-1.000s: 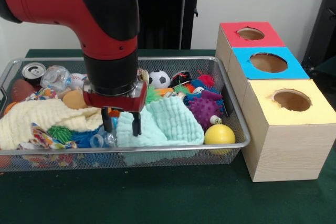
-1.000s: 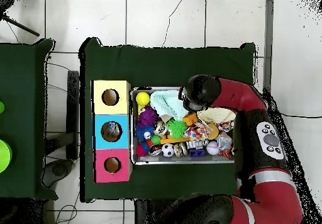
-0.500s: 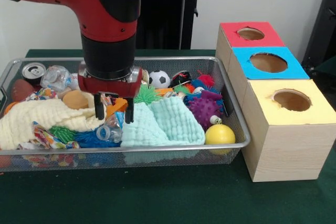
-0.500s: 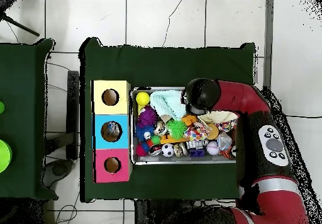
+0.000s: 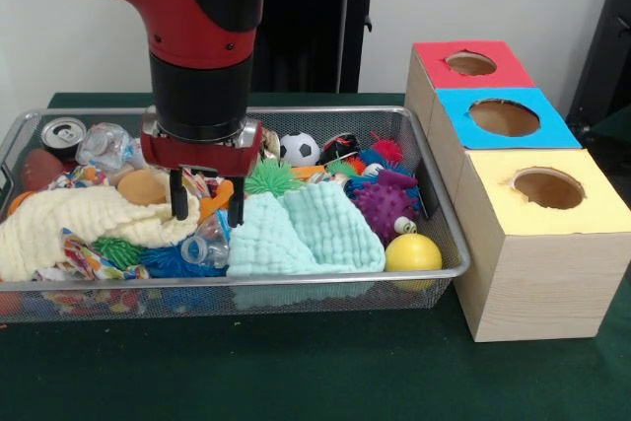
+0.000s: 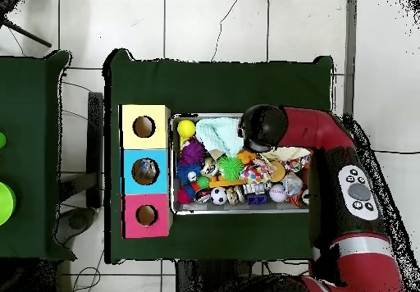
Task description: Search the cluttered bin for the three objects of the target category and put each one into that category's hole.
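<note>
Orange toy (image 5: 215, 196) sits behind the open end effector (image 5: 207, 206) fingers

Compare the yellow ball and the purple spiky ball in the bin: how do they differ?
The yellow ball is smooth and plain; the purple spiky ball is covered in soft spikes. The yellow ball sits in the bin's front corner, against the wire bin wall; the purple spiky ball lies behind it and looks larger. Both are round and untouched.
</note>
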Available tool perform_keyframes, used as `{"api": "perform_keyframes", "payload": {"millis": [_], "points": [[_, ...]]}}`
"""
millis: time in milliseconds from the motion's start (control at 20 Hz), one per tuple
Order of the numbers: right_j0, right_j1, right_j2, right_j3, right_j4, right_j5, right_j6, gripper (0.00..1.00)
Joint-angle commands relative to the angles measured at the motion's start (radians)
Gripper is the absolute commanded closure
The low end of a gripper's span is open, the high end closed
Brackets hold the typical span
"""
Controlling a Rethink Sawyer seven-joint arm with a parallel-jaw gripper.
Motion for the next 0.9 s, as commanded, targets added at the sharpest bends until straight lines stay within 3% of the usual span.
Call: {"api": "perform_keyframes", "payload": {"millis": [50, 900], "points": [[-0.019, 0.013, 0.053, 0.099, -0.058, -0.077, -0.099, 0.0], [-0.049, 0.095, 0.074, 0.114, -0.017, -0.157, -0.03, 0.0]]}}
